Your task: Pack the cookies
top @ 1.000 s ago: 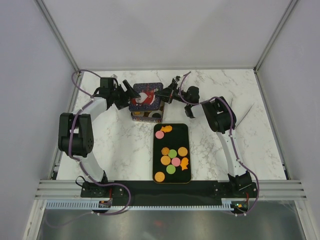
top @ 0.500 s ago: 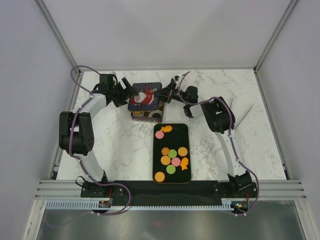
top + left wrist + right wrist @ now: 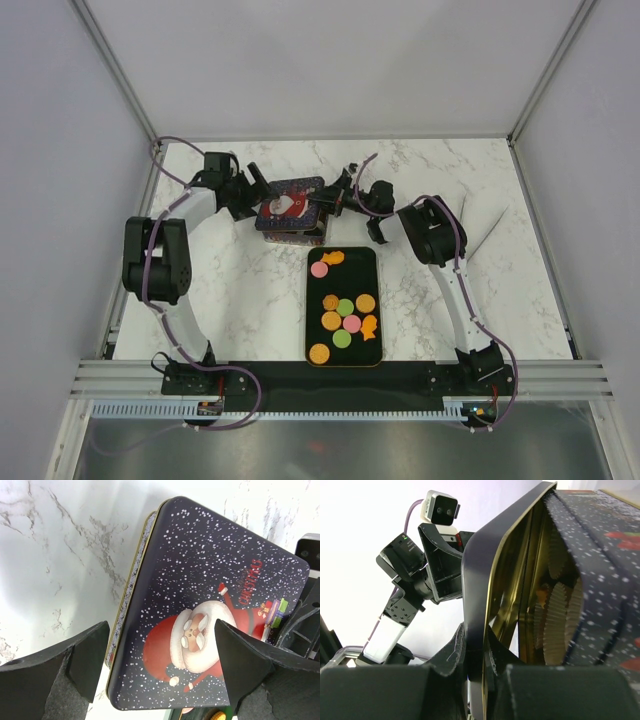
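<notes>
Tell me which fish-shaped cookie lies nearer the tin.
The fish at the tray's far end, beside a pink cookie; the other fish sits in the near cluster.

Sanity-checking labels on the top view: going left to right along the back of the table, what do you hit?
Back row: left gripper, open → Santa tin lid, tilted → right gripper, clamped on the lid's right edge. The tin body sits under the lid, so it is left out.
</notes>
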`<state>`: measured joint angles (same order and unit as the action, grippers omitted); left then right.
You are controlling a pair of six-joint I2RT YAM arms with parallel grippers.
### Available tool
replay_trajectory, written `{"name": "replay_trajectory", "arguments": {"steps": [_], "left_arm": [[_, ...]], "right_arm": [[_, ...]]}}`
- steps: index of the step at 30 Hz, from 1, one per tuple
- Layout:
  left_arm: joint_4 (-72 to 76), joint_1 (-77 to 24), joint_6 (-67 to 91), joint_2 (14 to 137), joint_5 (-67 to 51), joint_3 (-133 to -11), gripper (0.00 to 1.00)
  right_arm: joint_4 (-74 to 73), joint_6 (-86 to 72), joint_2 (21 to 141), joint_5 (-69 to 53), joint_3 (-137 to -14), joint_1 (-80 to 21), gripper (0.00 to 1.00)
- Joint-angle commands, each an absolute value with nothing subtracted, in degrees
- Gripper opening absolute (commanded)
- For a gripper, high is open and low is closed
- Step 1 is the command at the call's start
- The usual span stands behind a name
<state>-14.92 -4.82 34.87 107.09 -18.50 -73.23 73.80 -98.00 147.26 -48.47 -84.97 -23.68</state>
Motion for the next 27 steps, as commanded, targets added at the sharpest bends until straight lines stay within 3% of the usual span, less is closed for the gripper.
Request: {"name": "replay_trajectory", "arguments": {"steps": [1, 4, 15, 27], "left_arm": [[-14.77, -5.62, 32.43, 108.46, -19.07, -75.06, 0.93], [-14.85, -6.15, 32.34, 109.07, -18.63, -75.06, 0.93], [-15.12, -7.03, 31.91, 110.48, -18.11, -76.02, 0.91], [-16.00, -7.73, 31.29, 111.27, -17.49, -77.17, 0.91]], "right_arm": [[79.45, -97.73, 146.69, -47.64, -83.67, -23.47, 0.12], [80.15, -97.73, 146.17, -47.64, -81.66, -22.85, 0.18], [84.28, -98.53, 144.49, -47.90, -76.91, -20.48, 0.22], [86.05, -98.79, 142.47, -49.22, -72.69, -18.55, 0.35]]}}
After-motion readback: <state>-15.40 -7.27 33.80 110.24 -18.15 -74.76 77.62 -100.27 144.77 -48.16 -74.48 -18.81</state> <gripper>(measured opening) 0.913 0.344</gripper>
